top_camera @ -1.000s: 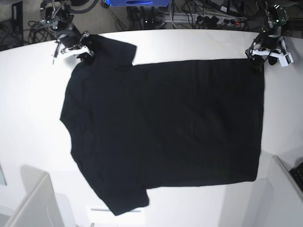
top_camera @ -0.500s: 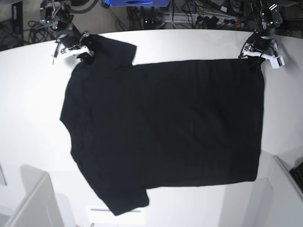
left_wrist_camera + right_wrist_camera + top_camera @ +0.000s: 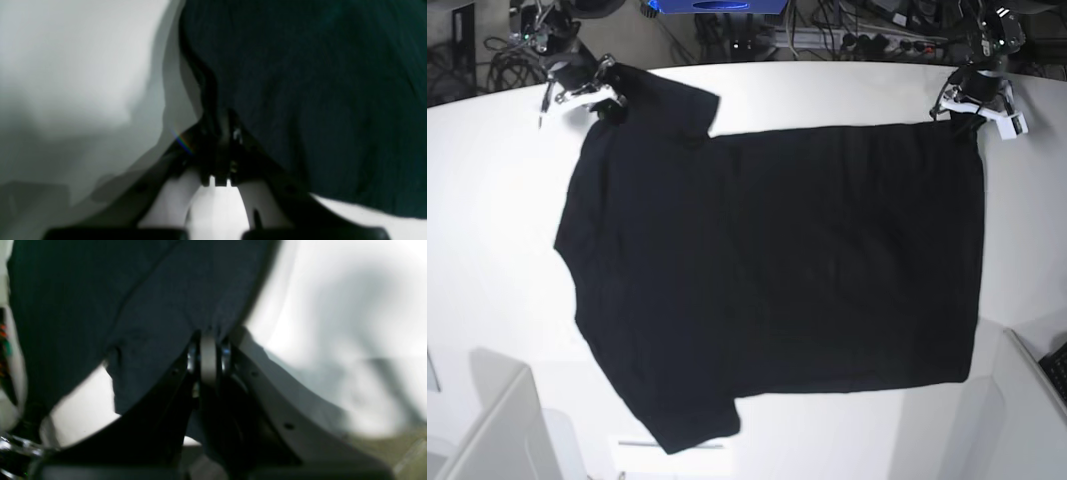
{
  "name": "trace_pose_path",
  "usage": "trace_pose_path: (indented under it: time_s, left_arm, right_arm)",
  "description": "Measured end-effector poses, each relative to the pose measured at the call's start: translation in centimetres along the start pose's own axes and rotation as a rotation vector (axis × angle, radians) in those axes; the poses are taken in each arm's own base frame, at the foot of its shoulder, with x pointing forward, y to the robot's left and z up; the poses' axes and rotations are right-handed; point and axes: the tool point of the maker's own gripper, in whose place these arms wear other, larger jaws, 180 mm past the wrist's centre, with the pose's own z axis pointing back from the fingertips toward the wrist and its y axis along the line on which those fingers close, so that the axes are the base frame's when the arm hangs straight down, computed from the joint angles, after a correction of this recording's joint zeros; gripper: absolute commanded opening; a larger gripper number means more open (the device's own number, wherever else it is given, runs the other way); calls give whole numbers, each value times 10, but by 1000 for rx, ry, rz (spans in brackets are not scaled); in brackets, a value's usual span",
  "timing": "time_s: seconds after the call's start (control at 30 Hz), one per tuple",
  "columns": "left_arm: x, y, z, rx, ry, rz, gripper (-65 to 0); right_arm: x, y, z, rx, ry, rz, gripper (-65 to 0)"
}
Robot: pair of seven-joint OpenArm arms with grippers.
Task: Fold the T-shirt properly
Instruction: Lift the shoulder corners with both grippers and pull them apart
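Note:
The black T-shirt (image 3: 777, 260) lies spread flat on the white table (image 3: 487, 200), plain side up; no print shows. My right gripper (image 3: 605, 102) is at the far left of the base view, shut on the shirt's far sleeve edge (image 3: 160, 306). My left gripper (image 3: 967, 118) is at the far right, shut on the shirt's far hem corner (image 3: 300, 83). In the left wrist view the gripper (image 3: 218, 133) pinches the cloth edge. In the right wrist view the gripper (image 3: 208, 350) pinches dark cloth too.
Cables and a blue box (image 3: 717, 5) lie beyond the table's far edge. A white box (image 3: 497, 430) stands at the near left corner. A dark keyboard-like object (image 3: 1055, 368) sits at the near right.
Both grippers have hardly moved, and the shirt lies as it did; my left gripper, open before, has now shut on the far hem corner.

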Motion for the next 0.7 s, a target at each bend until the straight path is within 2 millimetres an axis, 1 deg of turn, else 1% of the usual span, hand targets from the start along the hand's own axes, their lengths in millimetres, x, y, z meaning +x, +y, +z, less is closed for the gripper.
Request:
trace_pose_path:
  time_s: [0.1, 0.27, 0.5, 0.57, 0.67, 0.7]
  left_arm:
    - [-4, 1, 8, 3, 18, -23, -650]
    - [-11, 1, 22, 7, 49, -53, -650]
    - [-16, 2, 35, 10, 67, -74, -650]
    - [-16, 1, 36, 9, 66, -77, -650]
    - [-12, -2, 36, 3, 59, -86, -650]
    - [-10, -3, 37, 9, 63, -129, -650]
  right_arm:
    - [-10, -3, 9, -21, 27, 5, -650]
    - [-14, -4, 15, -37, 38, 16, -650]
    - [-26, -6, 33, -82, 83, 45, -650]
    - [-24, -6, 37, -91, 82, 52, -650]
    - [-13, -3, 37, -86, 53, 58, -650]
    - [-11, -1, 35, -82, 46, 59, -650]
